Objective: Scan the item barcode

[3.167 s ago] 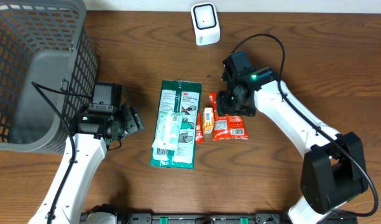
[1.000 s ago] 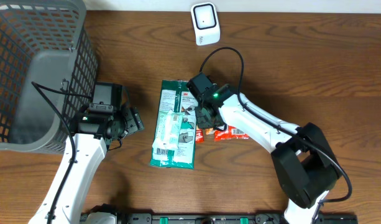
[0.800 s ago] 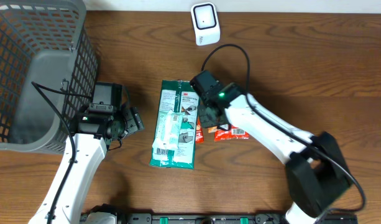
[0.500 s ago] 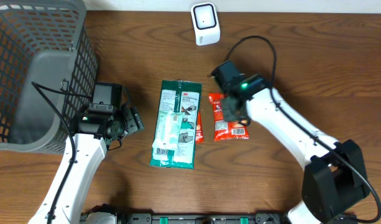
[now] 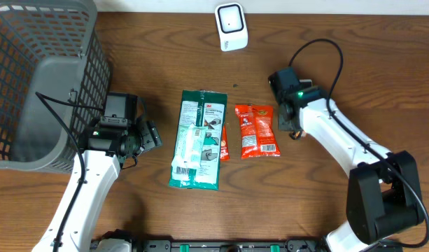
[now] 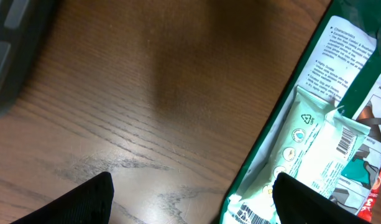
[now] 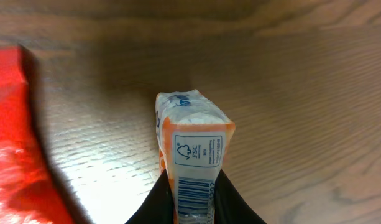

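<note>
Right gripper [image 7: 195, 202] is closed on a small orange-and-white pack [image 7: 193, 137], pinched at its lower end and held clear of the table, just right of the red packet [image 5: 257, 129]. Left gripper [image 6: 196, 193] stands open and empty beside the green pack [image 5: 199, 138]. The scanner [image 5: 231, 26] sits well apart, at the far edge. Main risk: the barcode [image 7: 193, 186] lies right at the fingers, and its lower part is hidden between them, so a read may fail. It also faces the wrist camera, so the wrist must be turned to present it to the scanner. Second risk: the hold is narrow and at one end, so a quick swing could pivot or drop the pack. A low path could also drag the red packet.
</note>
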Robot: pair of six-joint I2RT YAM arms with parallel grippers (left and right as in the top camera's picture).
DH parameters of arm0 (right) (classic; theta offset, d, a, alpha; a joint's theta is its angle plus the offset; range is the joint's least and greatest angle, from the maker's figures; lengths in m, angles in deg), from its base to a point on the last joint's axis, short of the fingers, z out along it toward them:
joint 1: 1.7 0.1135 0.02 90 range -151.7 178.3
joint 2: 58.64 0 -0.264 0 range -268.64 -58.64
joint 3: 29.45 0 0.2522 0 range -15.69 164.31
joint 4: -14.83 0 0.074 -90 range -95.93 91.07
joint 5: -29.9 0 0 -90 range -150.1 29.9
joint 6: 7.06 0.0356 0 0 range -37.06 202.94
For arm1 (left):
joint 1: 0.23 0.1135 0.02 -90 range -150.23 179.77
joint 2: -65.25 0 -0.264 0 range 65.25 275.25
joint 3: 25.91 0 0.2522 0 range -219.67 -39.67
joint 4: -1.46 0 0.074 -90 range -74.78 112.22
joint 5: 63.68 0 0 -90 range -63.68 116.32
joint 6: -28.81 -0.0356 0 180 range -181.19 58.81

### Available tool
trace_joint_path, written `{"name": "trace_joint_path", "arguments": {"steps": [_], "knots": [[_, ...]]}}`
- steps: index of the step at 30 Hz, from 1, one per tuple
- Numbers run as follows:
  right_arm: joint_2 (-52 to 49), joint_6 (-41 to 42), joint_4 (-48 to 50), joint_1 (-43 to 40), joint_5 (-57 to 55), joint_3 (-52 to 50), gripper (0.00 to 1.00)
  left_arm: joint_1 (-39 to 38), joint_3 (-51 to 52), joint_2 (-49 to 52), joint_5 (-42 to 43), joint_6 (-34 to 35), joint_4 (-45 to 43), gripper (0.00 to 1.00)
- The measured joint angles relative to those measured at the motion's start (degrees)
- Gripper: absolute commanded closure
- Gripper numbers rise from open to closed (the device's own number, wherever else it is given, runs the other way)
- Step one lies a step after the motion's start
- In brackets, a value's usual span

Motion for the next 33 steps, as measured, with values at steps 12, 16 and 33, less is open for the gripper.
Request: {"name": "trace_joint_path", "arguments": {"steps": [12,16,33], "knots": [[0.0,-0.35,6.1,0.0,2.8,-6.01,0.64,0.0,0.0,0.0,0.02,0.0,-0.02,0.18],[0.0,-0.42,7.32,0.0,5.75,-6.01,0.59,0.0,0.0,0.0,0.02,0.0,0.0,0.18],[0.0,-0.42,8.92,0.0,15.85,-6.01,0.53,0.0,0.0,0.0,0.02,0.0,0.0,0.17]]}}
